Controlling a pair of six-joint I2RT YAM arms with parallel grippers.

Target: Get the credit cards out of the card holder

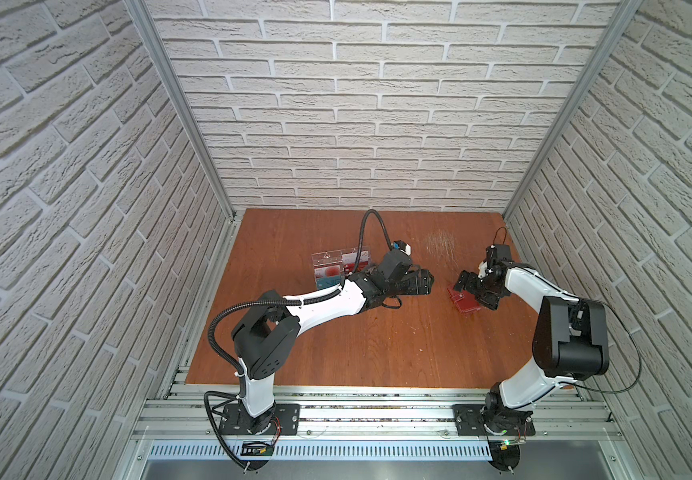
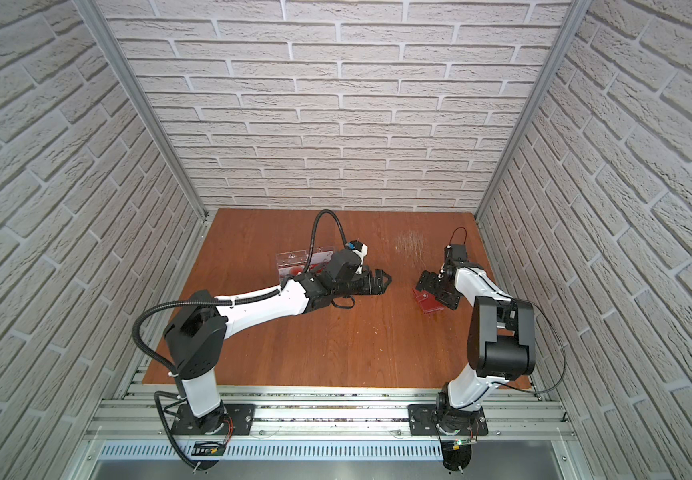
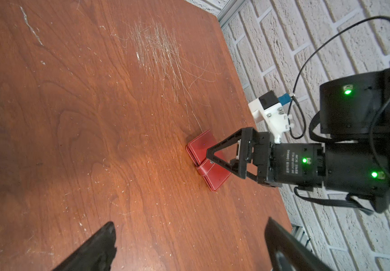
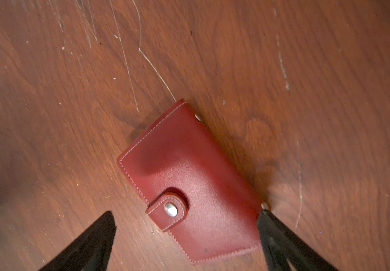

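The closed red leather booklet-style card holder (image 4: 189, 178), strap snapped, was found lying flat on the scratched reddish-brown wooden surface (image 4: 48, 93). It was straddled by the right arm's fingers (image 4: 95, 241), spread wide, with its long axis set obliquely across their gap. The left arm's fingers (image 3: 95, 248), also wide and empty, were seen well apart from it, within pale brick-patterned walls (image 1: 377, 104).

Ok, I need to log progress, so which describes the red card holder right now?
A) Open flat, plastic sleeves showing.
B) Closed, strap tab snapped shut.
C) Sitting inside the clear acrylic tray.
B: in the right wrist view the card holder lies closed on the table, its strap tab fastened over the cover by the metal snap, with no sleeves showing.
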